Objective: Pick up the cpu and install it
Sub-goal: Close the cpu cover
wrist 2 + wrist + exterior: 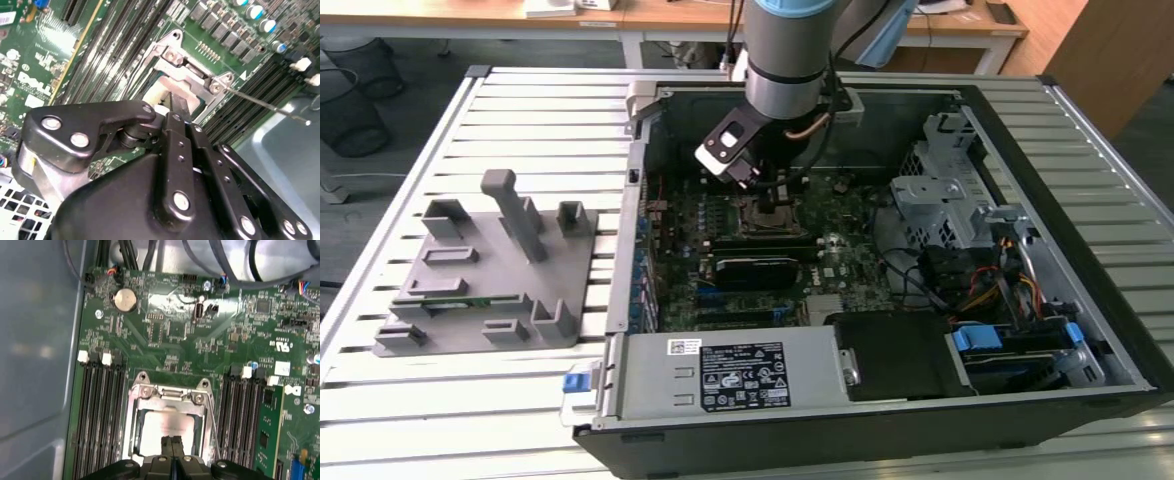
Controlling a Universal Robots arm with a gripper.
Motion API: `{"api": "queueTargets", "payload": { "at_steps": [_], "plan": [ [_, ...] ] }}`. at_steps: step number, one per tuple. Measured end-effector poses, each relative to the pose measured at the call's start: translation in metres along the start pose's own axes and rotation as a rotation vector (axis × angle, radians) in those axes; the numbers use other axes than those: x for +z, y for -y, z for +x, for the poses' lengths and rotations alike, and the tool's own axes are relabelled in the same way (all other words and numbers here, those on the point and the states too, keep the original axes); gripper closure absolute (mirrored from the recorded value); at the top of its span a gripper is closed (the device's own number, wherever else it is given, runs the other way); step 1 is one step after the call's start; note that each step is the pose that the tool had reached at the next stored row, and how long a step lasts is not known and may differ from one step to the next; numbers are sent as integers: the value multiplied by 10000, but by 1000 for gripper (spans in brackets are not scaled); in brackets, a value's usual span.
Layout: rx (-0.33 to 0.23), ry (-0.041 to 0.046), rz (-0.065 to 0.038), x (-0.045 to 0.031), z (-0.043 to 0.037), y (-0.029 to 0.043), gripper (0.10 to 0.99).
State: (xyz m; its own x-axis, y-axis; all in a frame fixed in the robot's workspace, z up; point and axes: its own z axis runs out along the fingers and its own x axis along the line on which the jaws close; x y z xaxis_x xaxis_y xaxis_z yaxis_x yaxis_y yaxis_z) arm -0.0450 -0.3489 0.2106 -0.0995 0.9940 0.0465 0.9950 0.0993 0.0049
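Observation:
The cpu [165, 426], a flat silver-grey square, lies inside the motherboard socket, with the metal socket frame [150, 392] around it. My gripper [171, 444] is shut, its two black fingers pressed together with nothing between them, tips over the near edge of the cpu. I cannot tell if the tips touch it. In the second wrist view the gripper [176, 106] reaches down onto the pale cpu [159, 94] below the frame [192, 75]. In the exterior view the gripper [779, 196] hangs inside the open computer case over the socket [767, 220].
Memory slots [100, 415] flank the socket on both sides. A thin socket lever [265, 104] sticks out sideways. The case holds a power supply [734, 375] and a drive cage [947, 190]. A grey fixture tray [494, 270] stands on the slatted table at the exterior view's left.

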Motion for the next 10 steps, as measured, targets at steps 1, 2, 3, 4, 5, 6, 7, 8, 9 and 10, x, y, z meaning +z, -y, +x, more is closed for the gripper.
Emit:
{"api": "queueTargets", "payload": {
  "at_steps": [1, 2, 3, 4, 5, 6, 7, 8, 9, 10],
  "plan": [
    [0, 0, 0, 0, -1, -9, 980],
    [0, 0, -1, 0, -1, -18, 980],
    [0, 0, 1, 0, -2, -29, 980],
    [0, 0, 2, 0, -3, -34, 980],
    [0, 0, 2, 0, -3, -36, 980],
    [2, -1, 1, 0, -3, -36, 980],
    [2, -1, 2, 0, -3, -37, 980],
    [1, 0, 2, -2, -3, -38, 980],
    [1, 0, 2, -4, -3, -39, 980],
    [0, 0, 2, -6, -3, -39, 980]
  ]
}}
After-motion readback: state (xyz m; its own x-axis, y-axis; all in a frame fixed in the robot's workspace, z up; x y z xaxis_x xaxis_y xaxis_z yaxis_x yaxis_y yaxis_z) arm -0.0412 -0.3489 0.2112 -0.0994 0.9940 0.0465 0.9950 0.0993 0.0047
